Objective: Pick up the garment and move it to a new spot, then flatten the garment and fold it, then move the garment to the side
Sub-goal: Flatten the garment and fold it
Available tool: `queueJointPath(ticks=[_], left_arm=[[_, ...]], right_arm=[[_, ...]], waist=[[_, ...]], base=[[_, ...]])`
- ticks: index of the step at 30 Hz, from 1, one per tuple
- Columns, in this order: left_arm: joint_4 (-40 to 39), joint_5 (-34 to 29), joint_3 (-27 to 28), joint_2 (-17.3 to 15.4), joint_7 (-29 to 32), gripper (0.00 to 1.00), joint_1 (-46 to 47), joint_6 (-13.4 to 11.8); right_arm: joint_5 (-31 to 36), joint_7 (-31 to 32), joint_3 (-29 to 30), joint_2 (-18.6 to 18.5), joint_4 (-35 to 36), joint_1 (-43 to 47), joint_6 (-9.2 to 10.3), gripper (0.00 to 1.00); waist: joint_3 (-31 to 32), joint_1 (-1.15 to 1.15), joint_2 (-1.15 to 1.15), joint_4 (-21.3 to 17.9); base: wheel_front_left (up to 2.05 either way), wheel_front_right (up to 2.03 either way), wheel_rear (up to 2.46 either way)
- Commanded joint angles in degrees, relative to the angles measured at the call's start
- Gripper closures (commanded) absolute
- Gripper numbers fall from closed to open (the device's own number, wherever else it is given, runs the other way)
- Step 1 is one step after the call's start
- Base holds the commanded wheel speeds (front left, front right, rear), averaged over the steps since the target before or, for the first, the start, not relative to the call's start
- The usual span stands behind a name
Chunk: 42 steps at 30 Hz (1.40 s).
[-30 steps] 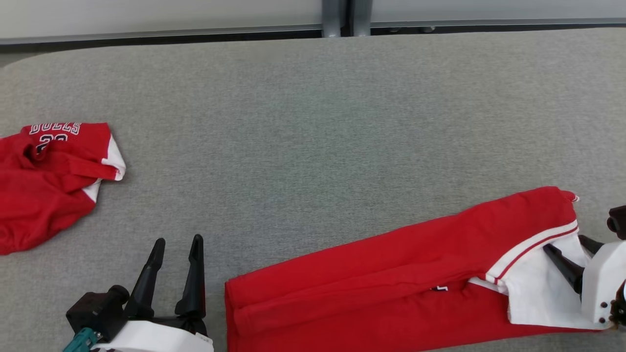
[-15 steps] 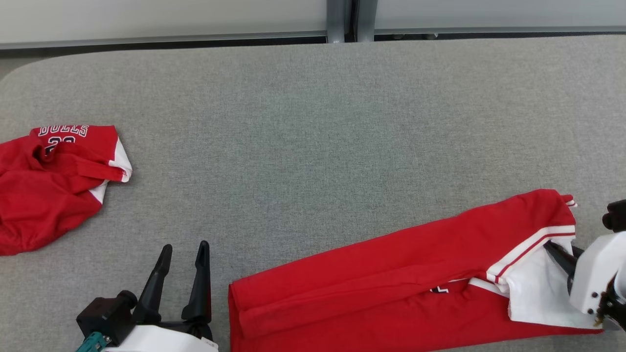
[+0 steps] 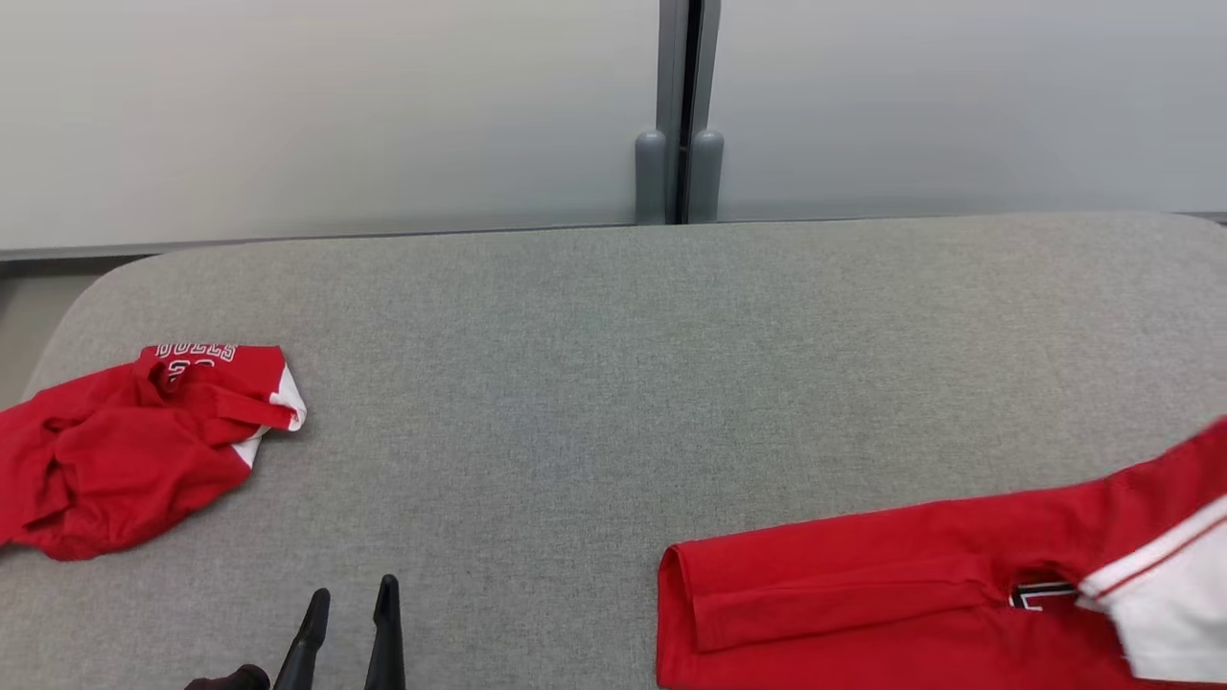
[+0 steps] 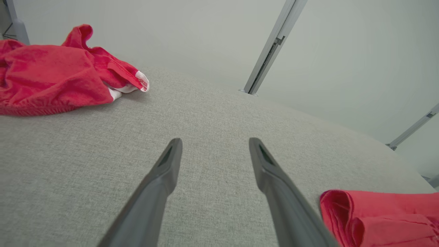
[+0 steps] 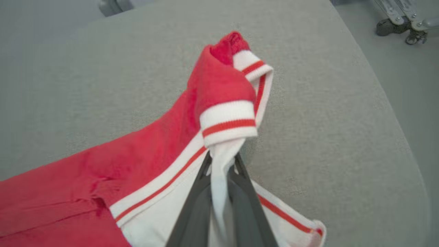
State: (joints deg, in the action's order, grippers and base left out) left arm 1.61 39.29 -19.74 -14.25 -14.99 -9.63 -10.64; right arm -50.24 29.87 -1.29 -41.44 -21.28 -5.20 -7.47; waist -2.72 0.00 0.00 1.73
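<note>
**Red Garment: Handling Properties and Grip Point**

Red cloth with white panels is making up the garment (image 3: 863,585). It is lying folded into a long band on the near right part of the grey padded table (image 3: 613,383), with its white end running off the right edge of the head view.

Judging from its drape, the garment is light, limp and not fragile. It is offering no stiffness, so any raised part is likely to sag, and the fold is likely to slip open under a fast drag. The striped white trim (image 5: 228,123) looks thicker and is probably giving the firmest purchase, so a hold beside it is advisable.

The right gripper (image 5: 222,161) is pinching a pleat of white cloth between nearly closed fingers. The trimmed corner is bunching and curling over just beyond the tips, and this end appears to be rising off the table.

The left gripper (image 3: 353,589) is hovering low over bare table at the near left, fingers spread wide and holding nothing. It is sitting between the folded garment and a crumpled red shirt (image 3: 125,460) at the left edge.
</note>
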Motion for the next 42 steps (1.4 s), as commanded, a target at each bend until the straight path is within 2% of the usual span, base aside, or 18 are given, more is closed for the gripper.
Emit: queueJointPath(ticks=[1, 4, 8, 10, 11, 12, 15, 18, 25, 26, 27, 28, 29, 30, 34, 37, 39, 42], left_arm=[[0.07, -0.54, 0.55, 0.28, -0.24, 0.00, -0.71, 0.28], [0.94, -0.39, 1.58, 1.52, -0.18, 0.00, -2.27, 0.72], [2.69, -0.99, 1.32, 2.73, -0.18, 0.00, -1.76, 1.60], [3.78, -1.12, 0.76, 3.14, -0.18, 0.00, -0.95, 2.08], [4.68, -1.34, 0.47, 3.49, -0.18, 0.00, 0.03, 2.25], [5.08, -1.49, 0.23, 3.67, -0.18, 0.00, 0.49, 2.45], [6.43, -1.93, -0.40, 3.74, 0.02, 0.00, 1.87, 2.82], [7.83, -2.26, -0.55, 3.79, 0.00, 0.00, 2.72, 2.51], [9.25, -2.40, -1.18, 4.91, -0.08, 0.00, 3.46, 2.97], [9.39, -2.40, -1.26, 5.00, -0.08, 0.00, 3.37, 3.04], [9.39, -2.40, -1.26, 5.00, -0.08, 0.00, 3.37, 3.04], [9.54, -2.41, -1.31, 5.11, -0.09, 0.00, 3.23, 3.06], [9.74, -2.39, -1.39, 5.20, -0.10, 0.00, 3.03, 3.06], [9.93, -2.39, -1.44, 5.28, -0.11, 0.00, 2.85, 3.08], [10.70, -2.22, -1.72, 5.36, -0.13, 0.00, 1.86, 3.17], [10.78, -2.27, -1.61, 5.09, -0.14, 0.00, 1.76, 3.05], [10.59, -2.39, -1.41, 4.99, -0.16, 0.00, 1.12, 2.76], [9.99, -2.86, -1.08, 4.90, -0.15, 0.00, 0.85, 2.80]], right_arm=[[-1.72, 1.14, -0.47, 1.76, 3.05, 0.51, -0.09, 1.00], [-4.94, 5.38, -3.35, 6.78, 12.32, 0.99, -0.07, 1.00], [-4.60, 9.15, -9.72, 16.78, 19.84, -0.78, -0.07, 1.00], [-2.22, 9.36, -12.83, 21.77, 20.00, -1.82, -0.07, 1.00], [0.09, 8.91, -15.64, 26.55, 18.31, -2.25, -0.07, 1.00], [1.49, 8.16, -16.48, 28.59, 17.08, -2.65, -0.07, 1.00], [3.91, 5.78, -18.65, 33.88, 13.42, -3.17, -0.08, 1.00], [4.85, 3.00, -20.15, 36.53, 10.00, -4.00, -0.07, 1.00], [3.00, -3.36, -21.94, 38.38, 4.35, -7.05, -0.08, 1.00], [2.18, -3.82, -22.64, 38.45, 4.08, -7.34, -0.08, 0.96], [2.18, -3.82, -22.64, 38.45, 4.08, -7.34, -0.08, 0.96], [1.32, -4.60, -23.24, 38.48, 3.83, -7.63, -0.08, 0.73], [0.71, -5.27, -23.87, 38.43, 3.45, -7.97, -0.08, 0.28], [0.69, -5.83, -24.83, 38.41, 3.28, -8.30, -0.08, 0.00], [3.24, -9.40, -27.38, 38.03, 4.88, -8.15, -0.07, 0.00], [4.10, -13.91, -25.31, 36.84, 9.46, -6.40, -0.08, 0.00], [5.78, -17.23, -23.48, 34.20, 13.90, -5.35, -0.07, 0.00], [11.33, -22.60, -20.16, 27.91, 18.84, -3.37, -0.07, 0.00]], waist=[[1.34, 0.00, 0.00, -0.51], [1.75, 0.00, 0.00, -2.25], [1.37, 0.00, 0.00, -4.41], [1.21, 0.00, 0.00, -4.77], [1.04, 0.00, 0.00, -4.77], [0.94, 0.00, 0.00, -4.61], [0.71, 0.00, 0.00, -3.56], [0.63, 0.00, 0.00, -2.71], [0.52, 0.00, 0.00, -1.10], [0.57, 0.00, 0.00, -1.02], [0.57, 0.00, 0.00, -1.02], [0.66, 0.00, 0.00, -0.98], [0.78, 0.00, 0.00, -0.97], [1.00, 0.00, 0.00, -0.99], [2.46, 0.00, 0.00, -1.14], [3.59, 0.00, 0.00, -1.26], [4.20, 0.00, 0.00, -1.52], [4.62, 0.00, 0.00, -2.08]], base=[[0.00, 0.00, 0.00], [0.00, 0.00, 0.00], [0.00, 0.00, 0.00], [0.00, 0.00, 0.00], [0.00, 0.00, 0.00], [0.00, 0.00, 0.00], [0.00, 0.00, 0.00], [0.00, 0.00, 0.00], [0.00, 0.00, 0.00], [0.00, 0.00, 0.00], [0.00, 0.00, 0.00], [0.00, 0.00, 0.00], [0.00, 0.00, 0.00], [0.00, 0.00, 0.00], [0.00, 0.00, 0.00], [0.00, 0.00, 0.00], [0.00, 0.00, 0.00], [0.00, 0.00, 0.00]])
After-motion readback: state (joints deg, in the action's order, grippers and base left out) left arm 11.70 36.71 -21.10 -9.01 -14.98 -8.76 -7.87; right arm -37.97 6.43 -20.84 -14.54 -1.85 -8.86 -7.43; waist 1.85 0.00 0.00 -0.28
